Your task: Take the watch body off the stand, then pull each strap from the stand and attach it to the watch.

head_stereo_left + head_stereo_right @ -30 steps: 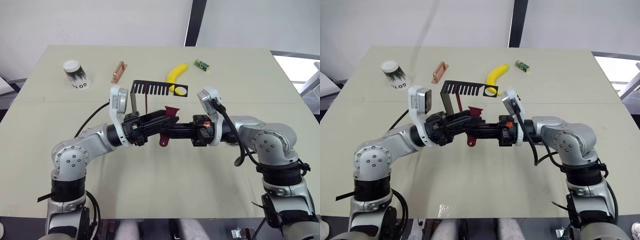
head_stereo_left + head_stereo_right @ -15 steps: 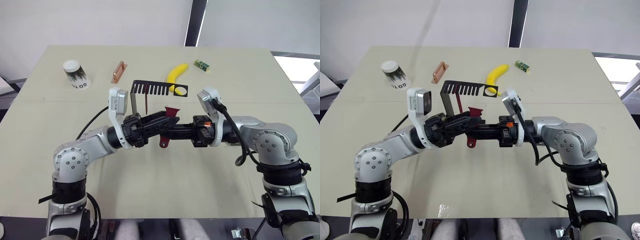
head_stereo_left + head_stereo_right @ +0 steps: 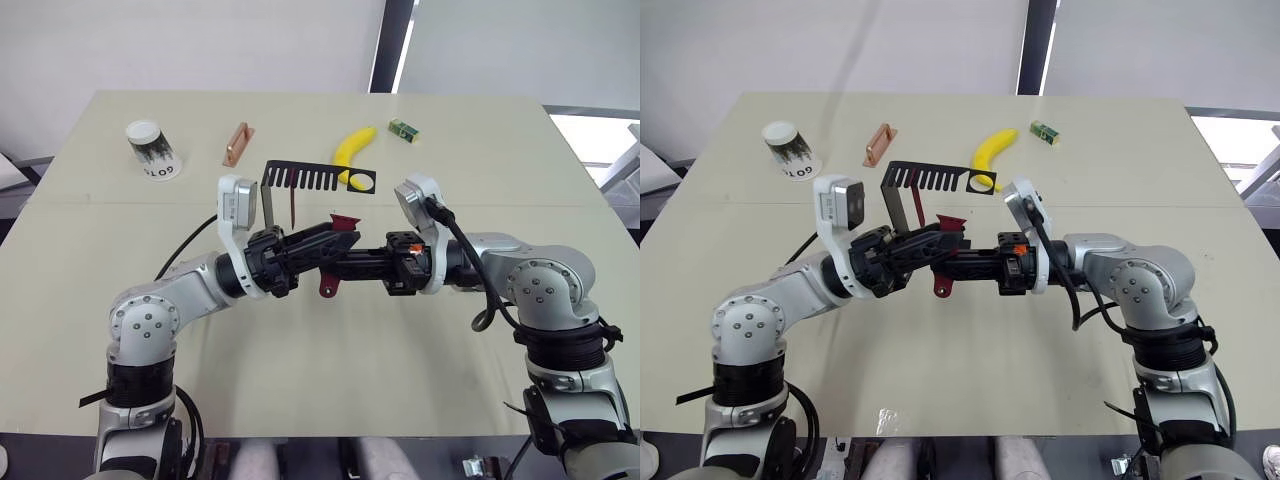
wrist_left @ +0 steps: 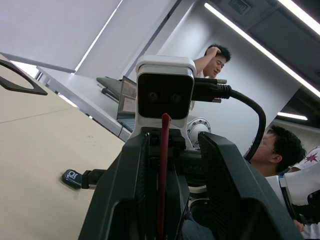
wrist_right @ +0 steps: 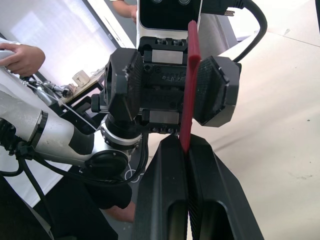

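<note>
**Both grippers meeting over mid-table, one strap between them**

Head views: left gripper (image 3: 335,243) and right gripper (image 3: 352,262) point at each other above the middle of the table (image 3: 330,380), fingertips overlapping. A dark red strap (image 3: 333,252) sits at the junction: its upper end shows above the left fingers, its lower end hangs below them, clear of the table top.

The stand (image 3: 300,185) is upright just behind the left gripper, with the comb-slotted arm and round hole pointing to the robot's right. The second strap (image 3: 292,205) hangs from the comb arm, a thin dark red line beside the upright. Watch body: cannot pick it out in any view.

Right wrist view adds what the head views hide: the right fingers (image 5: 165,200) are pressed together, with the strap's edge pinched between their tips. Opposite, the left gripper's two pads (image 5: 122,90) stand apart on either side of the strap, with a gap visible on at least one side.

Left wrist view: strap seen edge-on as a thin red line lying against one left finger (image 4: 132,200), the other finger clearly apart from it. So left jaws spread, not clamping. Two people (image 4: 280,150) show behind the right wrist camera.

Elsewhere on the table: paper cup (image 3: 150,150), copper-coloured bar (image 3: 237,143), banana (image 3: 352,150), small green box (image 3: 404,129), all well behind the grippers.
</note>
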{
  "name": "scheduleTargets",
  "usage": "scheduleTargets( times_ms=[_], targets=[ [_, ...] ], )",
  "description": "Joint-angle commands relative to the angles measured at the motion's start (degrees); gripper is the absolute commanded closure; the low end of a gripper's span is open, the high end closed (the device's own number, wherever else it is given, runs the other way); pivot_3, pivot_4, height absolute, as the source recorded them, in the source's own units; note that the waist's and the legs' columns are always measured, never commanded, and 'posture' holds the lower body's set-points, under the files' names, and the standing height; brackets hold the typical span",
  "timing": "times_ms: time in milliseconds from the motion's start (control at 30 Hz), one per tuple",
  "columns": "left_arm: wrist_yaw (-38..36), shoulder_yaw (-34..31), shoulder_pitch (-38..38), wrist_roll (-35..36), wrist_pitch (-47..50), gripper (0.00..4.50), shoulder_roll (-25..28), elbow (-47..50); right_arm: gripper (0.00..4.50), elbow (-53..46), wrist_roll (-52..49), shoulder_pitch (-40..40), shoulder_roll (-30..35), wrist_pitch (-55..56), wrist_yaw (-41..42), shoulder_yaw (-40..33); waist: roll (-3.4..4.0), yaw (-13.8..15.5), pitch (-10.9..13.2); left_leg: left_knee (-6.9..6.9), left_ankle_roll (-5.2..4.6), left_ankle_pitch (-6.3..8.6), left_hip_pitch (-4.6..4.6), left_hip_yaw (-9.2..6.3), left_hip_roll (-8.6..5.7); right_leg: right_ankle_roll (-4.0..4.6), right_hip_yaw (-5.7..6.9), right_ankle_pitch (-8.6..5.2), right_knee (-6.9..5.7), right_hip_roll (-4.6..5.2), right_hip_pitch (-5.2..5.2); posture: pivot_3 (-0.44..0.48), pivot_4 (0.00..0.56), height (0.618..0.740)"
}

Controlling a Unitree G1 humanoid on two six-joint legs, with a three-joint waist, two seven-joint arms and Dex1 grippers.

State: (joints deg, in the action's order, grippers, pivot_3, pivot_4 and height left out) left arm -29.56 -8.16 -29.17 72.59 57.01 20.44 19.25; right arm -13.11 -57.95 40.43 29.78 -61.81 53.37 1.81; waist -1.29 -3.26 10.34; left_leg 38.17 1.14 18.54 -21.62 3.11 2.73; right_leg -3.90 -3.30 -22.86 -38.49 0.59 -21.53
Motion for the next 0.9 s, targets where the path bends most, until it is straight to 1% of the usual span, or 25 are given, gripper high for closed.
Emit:
scheduleTargets(
  times_ms=[33,67,100,133,167,400,900],
  targets=[
    [-0.05,-0.83,-0.02,2.23,-1.41,2.82,-0.62,1.02,4.5,-0.46,-1.67,1.66,-0.03,-0.16,0.22,-1.87,0.0,0.0,0.0,0.0,0.0,0.0,0.0,0.0,0.0,0.0,0.0,0.0,0.0,0.0,0.0,0.0,0.15,0.74],
    [-0.27,-0.93,0.03,2.79,-1.33,3.34,-0.66,1.04,4.5,-0.47,-1.56,1.73,-0.02,-0.11,0.25,-1.79,0.0,0.0,0.0,0.0,0.0,0.0,0.0,0.0,0.0,0.0,0.0,0.0,0.0,0.0,0.0,0.0,0.15,0.74],
    [-0.23,-0.88,-0.02,3.01,-1.23,3.5,-0.65,1.04,4.5,-0.45,-1.5,1.82,-0.01,-0.1,0.29,-1.74,0.0,0.0,0.0,0.0,0.0,0.0,0.0,0.0,0.0,0.0,0.0,0.0,0.01,0.0,0.0,0.0,0.15,0.74],
    [0.03,-0.48,-0.12,2.63,-0.94,3.97,-0.42,1.0,4.5,-0.43,-1.52,1.88,-0.03,-0.14,0.27,-1.73,0.0,0.01,0.0,0.0,0.0,0.0,0.0,0.0,0.0,0.0,0.0,0.0,0.01,0.0,0.0,0.0,0.15,0.74],
    [0.23,-0.11,-0.17,2.34,-0.7,4.3,-0.22,0.97,4.5,-0.43,-1.56,1.91,-0.04,-0.17,0.22,-1.72,0.0,0.02,0.0,0.0,0.0,0.0,0.0,0.0,0.0,0.0,0.0,0.0,0.02,0.0,0.0,0.0,0.15,0.74],
    [0.08,0.51,0.16,1.71,-1.34,4.3,-0.2,0.99,4.5,-0.69,-1.65,1.66,0.19,-0.23,0.28,-1.75,0.0,0.0,0.0,-0.01,0.0,0.0,-0.01,0.0,0.0,0.0,0.0,0.0,0.03,0.0,0.01,0.0,0.15,0.74],
    [0.0,0.14,0.59,2.92,-2.1,4.3,-0.67,1.33,4.5,-0.61,-2.06,2.1,0.38,-0.72,0.09,-2.12,0.0,0.01,0.0,-0.01,0.0,0.0,-0.01,0.0,0.0,0.0,0.0,0.0,0.06,0.0,0.01,0.0,0.15,0.74]
  ],
)
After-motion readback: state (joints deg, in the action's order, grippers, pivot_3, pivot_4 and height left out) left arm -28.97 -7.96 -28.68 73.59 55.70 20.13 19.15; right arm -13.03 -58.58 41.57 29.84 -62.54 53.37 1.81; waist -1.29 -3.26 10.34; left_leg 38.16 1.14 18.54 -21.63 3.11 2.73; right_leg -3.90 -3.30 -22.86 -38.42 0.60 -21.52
